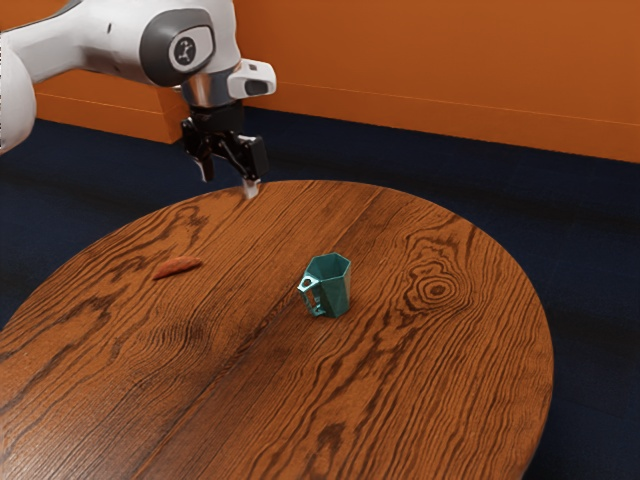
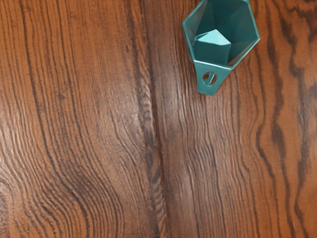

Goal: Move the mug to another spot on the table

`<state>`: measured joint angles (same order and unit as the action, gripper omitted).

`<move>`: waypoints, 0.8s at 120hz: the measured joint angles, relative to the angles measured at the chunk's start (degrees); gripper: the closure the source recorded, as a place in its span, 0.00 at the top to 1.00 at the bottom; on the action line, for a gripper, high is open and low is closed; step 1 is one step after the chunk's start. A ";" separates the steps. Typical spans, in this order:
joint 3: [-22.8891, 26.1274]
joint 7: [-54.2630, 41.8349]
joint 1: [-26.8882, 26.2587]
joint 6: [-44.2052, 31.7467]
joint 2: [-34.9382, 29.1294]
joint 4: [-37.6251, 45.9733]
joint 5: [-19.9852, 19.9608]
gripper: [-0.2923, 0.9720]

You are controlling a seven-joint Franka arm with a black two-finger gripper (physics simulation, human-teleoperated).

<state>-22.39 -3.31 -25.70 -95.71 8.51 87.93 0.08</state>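
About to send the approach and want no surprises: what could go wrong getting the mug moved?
1. The mug is faceted, with a handle sticking out; the open jaws, away over the far edge of the table, could close on a corner and twist it.
2. It stands upright; a low sideways approach might tip it.
3. The small orange object limits drop spots.

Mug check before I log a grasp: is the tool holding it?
No, the tool hangs open at the far edge of the table, apart from the upright mug.
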 joint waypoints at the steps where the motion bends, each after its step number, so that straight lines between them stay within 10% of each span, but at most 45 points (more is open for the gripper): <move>1: 0.18 -0.02 0.12 -0.01 0.03 -0.01 -0.03 0.77; 64: 3.50 -0.94 -0.02 -4.09 14.44 0.87 -5.67 0.77; 96: 3.13 -10.98 -0.14 -23.13 13.46 17.29 -7.09 0.77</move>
<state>-19.25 -14.29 -25.85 -118.84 21.96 105.21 -7.01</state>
